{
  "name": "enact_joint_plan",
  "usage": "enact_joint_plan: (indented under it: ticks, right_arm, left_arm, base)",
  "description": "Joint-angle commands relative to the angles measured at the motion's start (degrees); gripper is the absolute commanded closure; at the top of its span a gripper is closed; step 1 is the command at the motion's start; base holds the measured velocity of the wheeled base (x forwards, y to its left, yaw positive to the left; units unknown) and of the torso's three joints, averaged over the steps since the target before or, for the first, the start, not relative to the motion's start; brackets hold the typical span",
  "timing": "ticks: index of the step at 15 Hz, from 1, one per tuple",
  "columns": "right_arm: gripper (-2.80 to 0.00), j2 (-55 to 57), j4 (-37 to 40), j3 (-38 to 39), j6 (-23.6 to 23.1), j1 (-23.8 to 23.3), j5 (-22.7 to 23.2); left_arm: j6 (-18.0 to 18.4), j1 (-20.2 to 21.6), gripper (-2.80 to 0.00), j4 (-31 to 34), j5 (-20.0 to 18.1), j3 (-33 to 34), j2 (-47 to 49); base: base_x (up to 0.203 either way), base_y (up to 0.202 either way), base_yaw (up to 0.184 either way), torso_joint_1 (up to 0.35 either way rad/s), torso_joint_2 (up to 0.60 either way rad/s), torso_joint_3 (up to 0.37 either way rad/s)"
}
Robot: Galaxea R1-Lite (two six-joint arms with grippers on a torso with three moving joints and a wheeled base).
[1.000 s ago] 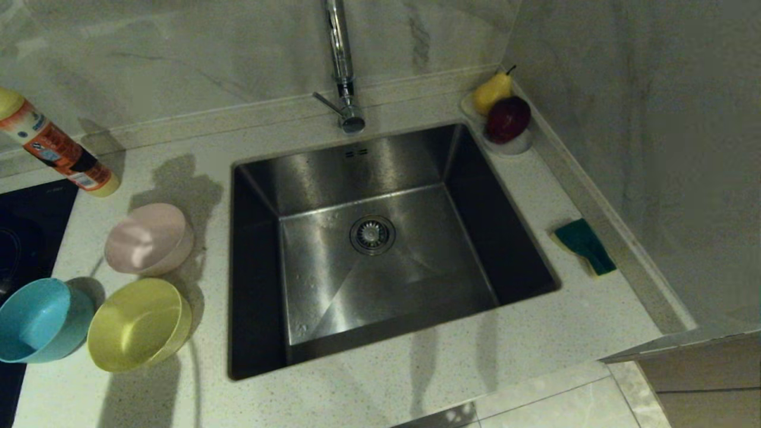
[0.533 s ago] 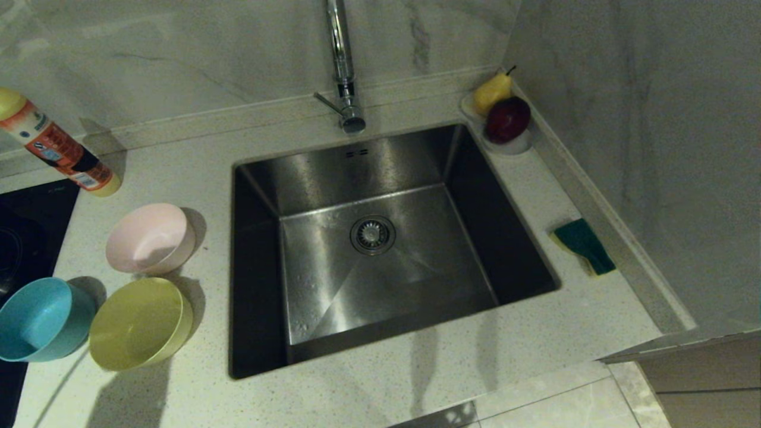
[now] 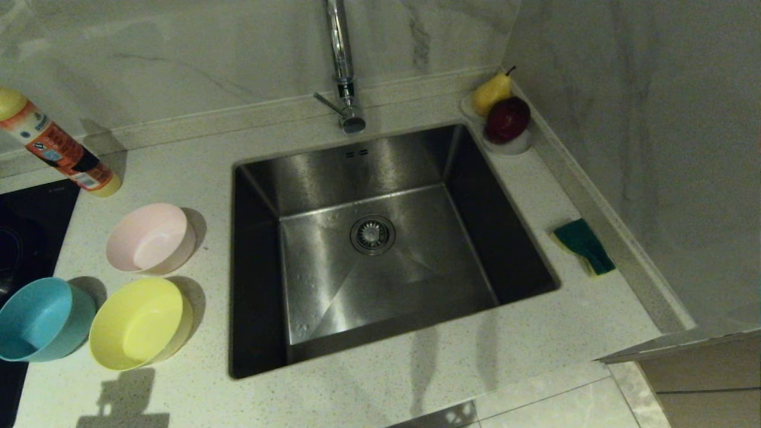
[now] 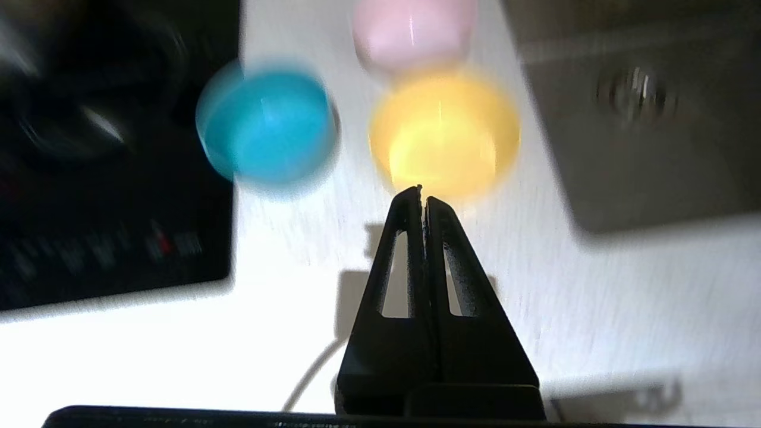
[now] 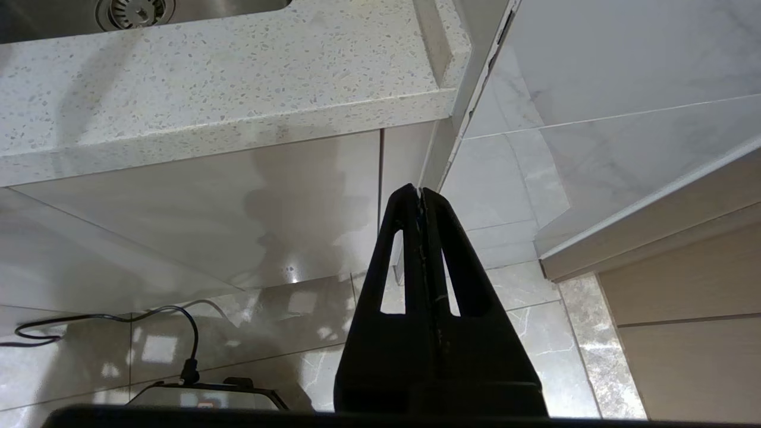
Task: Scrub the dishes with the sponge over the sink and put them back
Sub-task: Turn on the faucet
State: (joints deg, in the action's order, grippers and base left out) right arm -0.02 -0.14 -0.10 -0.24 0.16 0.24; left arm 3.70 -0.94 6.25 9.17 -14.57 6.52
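Left wrist view only — closed left hand (image 4: 422, 193) in front of yellow bowl (image 4: 443, 134)

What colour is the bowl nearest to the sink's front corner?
Yellow; the bowl shows best in the head view.

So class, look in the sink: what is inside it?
Inside the sink only the round drain strainer shows, with no bowl or sponge. The near wall's inner face is hidden below the rim.

My sink (image 3: 380, 255) is brushed steel, the tap (image 3: 342, 65) at twelve o'clock polished chrome. The countertop (image 3: 416, 380) is speckled stone; the bowls (image 3: 140, 324) at nine look smooth matt plastic.
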Motion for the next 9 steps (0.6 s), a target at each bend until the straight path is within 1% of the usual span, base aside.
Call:
enact_joint_plan:
  ticks: [1,3,5,6,7,9]
  right_arm:
    - [0.0,0.0,0.0,0.0,0.0,0.0,0.0]
    - [0.0,0.0,0.0,0.0,0.0,0.0,0.0]
    - [0.0,0.0,0.0,0.0,0.0,0.0,0.0]
    - [0.0,0.0,0.0,0.0,0.0,0.0,0.0]
    - [0.0,0.0,0.0,0.0,0.0,0.0,0.0]
    - [0.0,0.0,0.0,0.0,0.0,0.0,0.0]
  left_arm:
    - [-0.7,0.0,0.0,2.2,-0.5,5.4,-6.7]
    - [-1.8,0.0,0.0,1.2,-0.7,10.0,-6.6]
    - [-4.9,0.0,0.0,-0.1,-3.8,11.5,-6.6]
    - [-5.5,0.0,0.0,-0.1,-5.8,11.9,-6.6]
    - [-6.3,0.0,0.0,-0.2,-6.2,12.0,-6.6]
    - [-6.3,0.0,0.0,-0.3,-6.2,12.0,-6.6]
  base:
    - [0.0,0.0,0.0,0.0,0.0,0.0]
    - [0.0,0.0,0.0,0.0,0.0,0.0]
    - [0.0,0.0,0.0,0.0,0.0,0.0]
    - [0.0,0.0,0.0,0.0,0.0,0.0]
    - [0.0,0.0,0.0,0.0,0.0,0.0]
    - [0.0,0.0,0.0,0.0,0.0,0.0]
